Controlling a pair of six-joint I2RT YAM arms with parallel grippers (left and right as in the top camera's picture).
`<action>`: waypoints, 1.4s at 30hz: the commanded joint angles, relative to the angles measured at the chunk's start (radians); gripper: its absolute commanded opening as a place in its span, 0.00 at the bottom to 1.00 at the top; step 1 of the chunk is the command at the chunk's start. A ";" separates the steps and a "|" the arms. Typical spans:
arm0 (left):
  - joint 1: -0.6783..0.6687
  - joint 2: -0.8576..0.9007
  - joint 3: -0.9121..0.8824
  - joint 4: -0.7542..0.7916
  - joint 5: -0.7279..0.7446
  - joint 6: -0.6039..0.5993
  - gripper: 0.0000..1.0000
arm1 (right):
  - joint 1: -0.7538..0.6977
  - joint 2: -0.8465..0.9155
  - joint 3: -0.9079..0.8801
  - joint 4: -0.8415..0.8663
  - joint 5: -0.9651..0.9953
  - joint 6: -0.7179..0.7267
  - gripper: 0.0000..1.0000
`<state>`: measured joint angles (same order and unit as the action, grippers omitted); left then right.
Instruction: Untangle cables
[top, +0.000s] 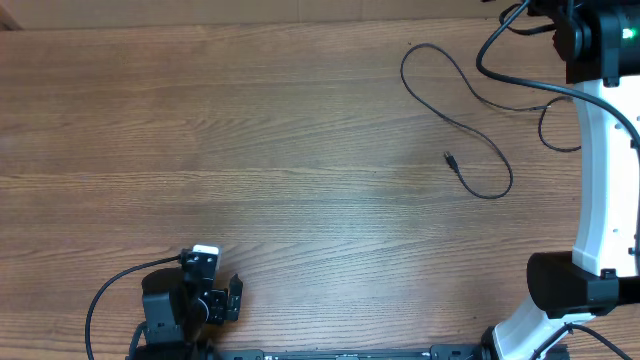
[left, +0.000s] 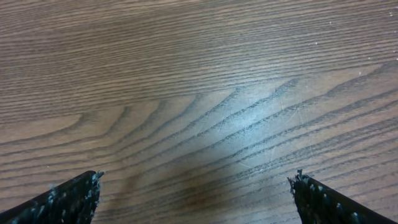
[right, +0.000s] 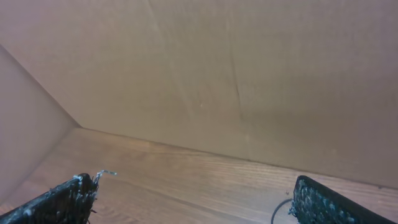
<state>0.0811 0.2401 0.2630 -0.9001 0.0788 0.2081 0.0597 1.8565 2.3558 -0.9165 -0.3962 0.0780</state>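
Note:
A thin black cable (top: 461, 122) lies loose on the wooden table at the upper right, curving in open loops, with a small plug end (top: 448, 157) pointing left. Another strand (top: 547, 135) curves beside the right arm's white link and runs under it. My left gripper (top: 228, 298) sits at the front left edge, open and empty over bare wood (left: 196, 177), far from the cable. My right gripper (right: 196, 180) is open and empty at the far right back; a short arc of black cable (right: 278, 211) shows by its right finger.
The right arm's white link (top: 600, 180) spans the right side of the table. A thicker black robot wire (top: 490, 45) runs by the arm's top end. A plain beige wall (right: 217, 74) stands just behind the table in the right wrist view.

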 joint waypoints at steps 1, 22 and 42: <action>0.004 -0.013 -0.014 0.005 0.007 -0.014 1.00 | 0.002 0.003 0.000 -0.010 -0.006 0.003 1.00; 0.004 -0.013 -0.014 0.005 0.007 -0.014 0.99 | 0.005 0.003 0.000 -0.218 0.062 0.000 1.00; 0.004 -0.013 -0.014 0.005 0.007 -0.014 1.00 | 0.017 -0.060 -0.003 -0.280 0.361 0.000 1.00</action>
<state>0.0811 0.2401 0.2619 -0.8978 0.0788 0.2081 0.0605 1.8561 2.3558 -1.1671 -0.2073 0.0780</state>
